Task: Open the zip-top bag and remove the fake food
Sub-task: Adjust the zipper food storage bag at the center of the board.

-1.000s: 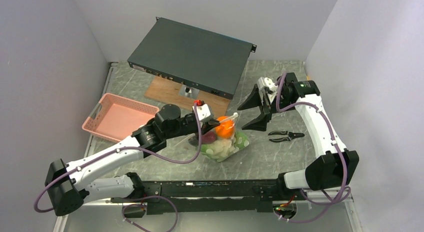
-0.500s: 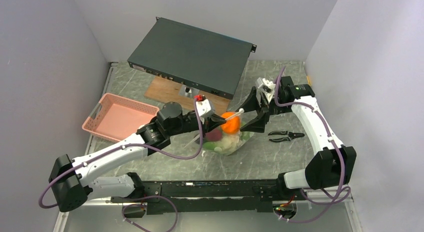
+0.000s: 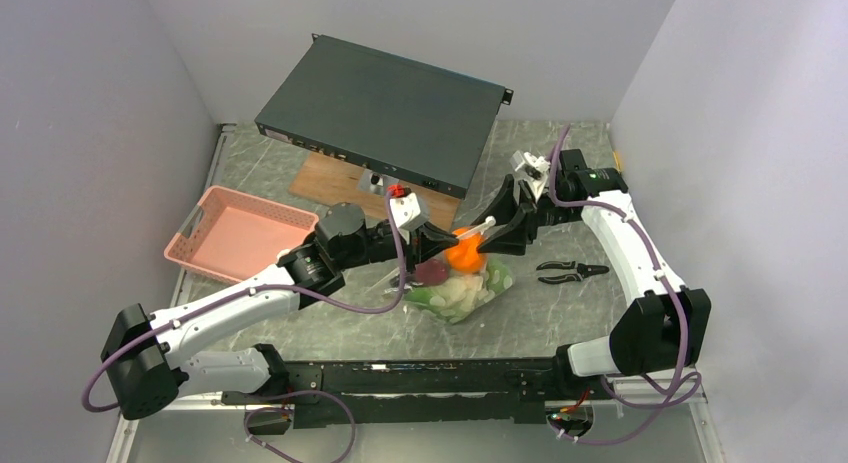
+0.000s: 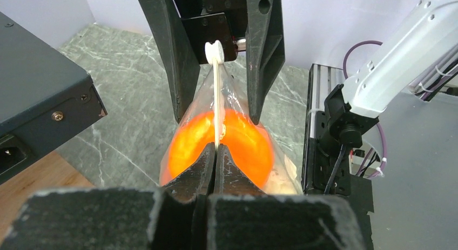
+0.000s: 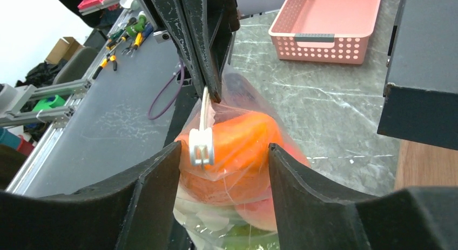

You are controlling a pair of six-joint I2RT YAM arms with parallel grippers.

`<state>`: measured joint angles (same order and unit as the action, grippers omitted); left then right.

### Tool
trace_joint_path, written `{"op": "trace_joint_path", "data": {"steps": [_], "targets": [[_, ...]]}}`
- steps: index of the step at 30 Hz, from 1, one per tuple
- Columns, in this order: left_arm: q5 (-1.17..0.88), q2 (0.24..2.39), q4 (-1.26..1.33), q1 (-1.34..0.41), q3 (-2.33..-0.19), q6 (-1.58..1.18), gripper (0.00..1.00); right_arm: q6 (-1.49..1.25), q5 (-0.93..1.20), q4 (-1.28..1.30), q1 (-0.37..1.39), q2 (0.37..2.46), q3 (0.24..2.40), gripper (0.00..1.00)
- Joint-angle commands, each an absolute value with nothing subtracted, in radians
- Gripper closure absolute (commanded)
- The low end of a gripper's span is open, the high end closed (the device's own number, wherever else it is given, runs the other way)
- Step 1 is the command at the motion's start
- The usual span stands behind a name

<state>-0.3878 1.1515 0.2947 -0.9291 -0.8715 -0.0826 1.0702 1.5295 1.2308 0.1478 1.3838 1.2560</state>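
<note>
Opening step: pinched bag (image 3: 468,283) by zip strip (image 4: 217,93) in shut left claw (image 4: 215,153), mid-tabletop (image 3: 560,318), food (image 5: 246,134) inside. Straddled slider (image 5: 202,147) with right claw (image 5: 222,148), jaws apart. Next, likely: nip slider, drag along strip.

Closed left gripper (image 3: 444,245) opposite spread-jawed right gripper (image 3: 488,234), tips near.

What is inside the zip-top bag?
An orange ball fills the top of the zip-top bag; below sit a dark purple piece and pale green pieces. Whatever lies beneath them is covered.
</note>
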Motion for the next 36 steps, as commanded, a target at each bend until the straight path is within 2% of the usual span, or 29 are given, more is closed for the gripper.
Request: {"op": "trace_joint_path", "data": {"steps": [1,7,10,11,12,14,16,18,21,26,36], "targets": [[-0.393,1.136,0.463,-0.932,-0.888,-0.111,1.00,0.999,1.611,1.150,0.149,1.378,1.240,0.43],[-0.389,1.136,0.486,-0.931,-0.876,-0.124,1.00,0.947,1.612,1.107,0.149,1.377,1.232,0.66],[-0.379,1.127,0.493,-0.932,-0.868,-0.126,1.00,0.901,1.612,1.074,0.149,1.375,1.227,0.73],[-0.374,1.125,0.496,-0.932,-0.866,-0.127,1.00,0.884,1.614,1.061,0.149,1.375,1.226,0.73],[-0.370,1.121,0.500,-0.931,-0.862,-0.128,1.00,0.876,1.617,1.054,0.149,1.376,1.224,0.67],[-0.360,1.114,0.512,-0.932,-0.855,-0.131,1.00,0.893,1.626,1.073,0.148,1.376,1.225,0.49],[-0.354,1.107,0.523,-0.932,-0.849,-0.135,1.00,0.917,1.633,1.096,0.147,1.376,1.229,0.35],[-0.349,1.103,0.530,-0.930,-0.847,-0.138,1.00,0.918,1.634,1.097,0.147,1.376,1.231,0.32],[-0.347,1.098,0.541,-0.931,-0.846,-0.144,1.00,0.914,1.635,1.096,0.144,1.377,1.238,0.33],[-0.340,1.087,0.558,-0.930,-0.842,-0.147,1.00,0.855,1.637,1.057,0.138,1.379,1.248,0.46],[-0.349,1.082,0.566,-0.931,-0.847,-0.152,1.00,0.829,1.638,1.046,0.116,1.369,1.262,0.58]]}}
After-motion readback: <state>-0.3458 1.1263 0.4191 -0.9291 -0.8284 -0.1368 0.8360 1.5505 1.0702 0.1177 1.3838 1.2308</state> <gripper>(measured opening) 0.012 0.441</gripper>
